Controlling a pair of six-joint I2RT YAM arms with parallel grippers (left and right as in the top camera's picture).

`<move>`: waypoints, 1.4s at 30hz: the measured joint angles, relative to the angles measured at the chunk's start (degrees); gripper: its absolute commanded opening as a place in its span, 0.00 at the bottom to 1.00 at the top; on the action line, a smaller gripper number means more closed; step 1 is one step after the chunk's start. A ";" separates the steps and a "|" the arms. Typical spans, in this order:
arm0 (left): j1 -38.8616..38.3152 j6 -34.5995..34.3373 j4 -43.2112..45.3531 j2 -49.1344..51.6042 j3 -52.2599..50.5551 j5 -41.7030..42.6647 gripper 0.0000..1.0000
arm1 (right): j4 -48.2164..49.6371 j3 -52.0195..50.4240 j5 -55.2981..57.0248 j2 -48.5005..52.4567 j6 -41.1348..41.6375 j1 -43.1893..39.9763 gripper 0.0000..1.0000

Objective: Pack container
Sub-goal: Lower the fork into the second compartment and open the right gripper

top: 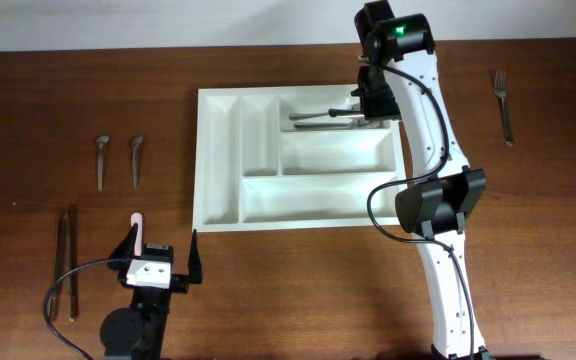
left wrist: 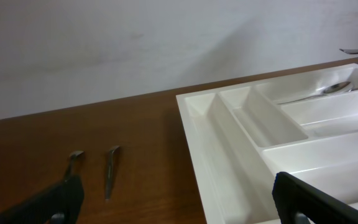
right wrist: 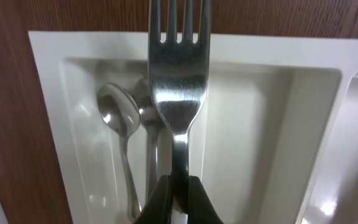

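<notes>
Pinching a fork (right wrist: 178, 93) by its handle, the right gripper (right wrist: 178, 194) had its fingers drawn tight on the metal, with the tines pointing to the top of the wrist frame. Under the fork lay a spoon (right wrist: 120, 117) in one long compartment of the container (right wrist: 50, 124); a second piece beside it was half hidden by the fork.

In the overhead view this gripper hung over the container's upper right compartment, and its white arm (top: 438, 150) crossed the right-hand rim, covering the lower right corner. At the lower left of that frame the left gripper (top: 161, 252) stood with fingers spread wide and nothing between them, and a small pink piece (top: 138, 226) showed beside one finger (I could not tell what it was).

On the brown wooden table (top: 298, 290), two short utensils (top: 102, 160) lay at the left, two long thin utensils (top: 65, 265) at the lower left, and a spare fork (top: 505, 105) at the upper right. The container sat mid-frame, white with sloped rims: two narrow upright compartments and three long ones.
</notes>
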 measured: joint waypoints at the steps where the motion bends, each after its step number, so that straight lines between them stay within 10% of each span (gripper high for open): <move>1: 0.00 0.00 -0.02 0.00 0.00 -0.02 0.99 | 0.00 0.00 0.22 0.00 -0.13 0.00 0.04; 42: 0.00 0.00 -0.02 0.00 0.00 0.00 0.99 | 2.08 -16.31 -0.07 0.00 7.63 6.78 0.04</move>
